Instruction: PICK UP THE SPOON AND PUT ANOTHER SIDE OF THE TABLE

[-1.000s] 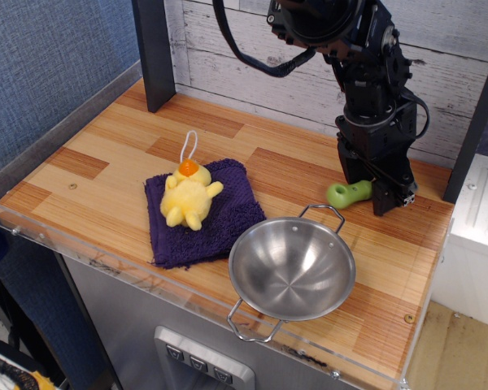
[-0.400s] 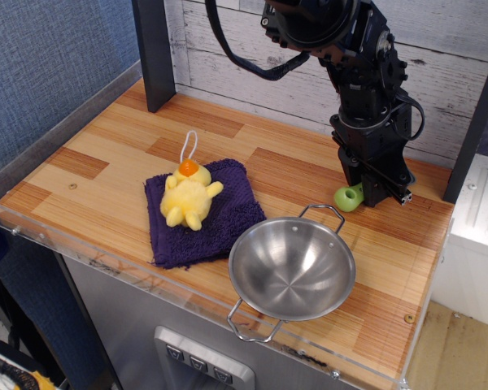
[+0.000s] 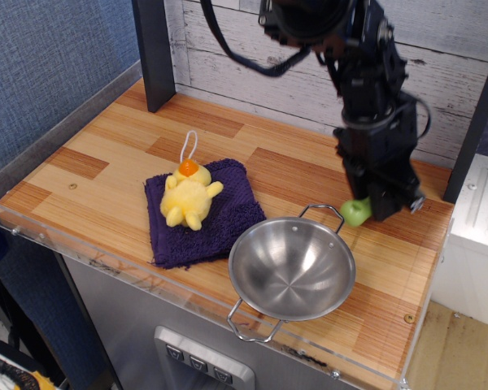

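The spoon [image 3: 356, 213] shows only as the rounded end of its light-green handle, sticking out to the left of my gripper [image 3: 382, 208]. Its grey metal head is hidden behind the gripper. The black gripper points down at the back right of the wooden table [image 3: 106, 154], and its jaws appear closed around the spoon's handle. I cannot tell whether the spoon touches the tabletop. The handle end sits just right of the far handle of the steel bowl [image 3: 291, 268].
A yellow plush duck [image 3: 187, 196] lies on a purple towel [image 3: 232, 218] mid-table. The two-handled steel bowl stands at the front right. A black post [image 3: 153, 53] rises at the back left, another [image 3: 473, 122] at the right edge. A white plank wall runs behind.
The gripper has closed on the green handle and shifted toward the table's front. The handle, lying sideways a second ago, now points end-on and sits lower in view.
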Robot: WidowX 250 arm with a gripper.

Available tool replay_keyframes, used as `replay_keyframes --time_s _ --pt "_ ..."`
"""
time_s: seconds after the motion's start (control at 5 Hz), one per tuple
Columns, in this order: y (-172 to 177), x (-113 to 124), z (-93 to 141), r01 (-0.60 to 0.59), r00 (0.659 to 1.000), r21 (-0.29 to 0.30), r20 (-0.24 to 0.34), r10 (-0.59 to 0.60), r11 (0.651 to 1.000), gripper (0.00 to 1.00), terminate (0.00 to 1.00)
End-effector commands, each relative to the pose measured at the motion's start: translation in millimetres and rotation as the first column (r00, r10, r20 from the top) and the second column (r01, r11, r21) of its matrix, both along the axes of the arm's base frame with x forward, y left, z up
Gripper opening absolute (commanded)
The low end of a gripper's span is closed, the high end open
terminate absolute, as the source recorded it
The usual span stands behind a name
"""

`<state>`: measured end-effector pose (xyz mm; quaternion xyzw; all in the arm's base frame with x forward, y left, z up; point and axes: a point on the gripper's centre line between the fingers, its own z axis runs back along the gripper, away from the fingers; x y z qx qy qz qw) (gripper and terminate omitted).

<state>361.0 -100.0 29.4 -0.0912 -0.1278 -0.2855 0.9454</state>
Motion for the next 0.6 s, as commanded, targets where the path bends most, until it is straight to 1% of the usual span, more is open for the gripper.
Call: replay_keyframes --time_s 0.0,0.2,0.4 --pt "-3.8 6.0 99.2 -0.052 0.981 -0.094 0.184 0.069 0.994 0.0 0.0" --pt "15.7 -9.6 131.2 -0.083 0.971 -0.14 0.212 0.112 0.987 0.0 0.0" --pt "46.7 -33.7 153.7 -0.176 0.953 -0.156 0.218 0.208 0.972 0.0 0.0"
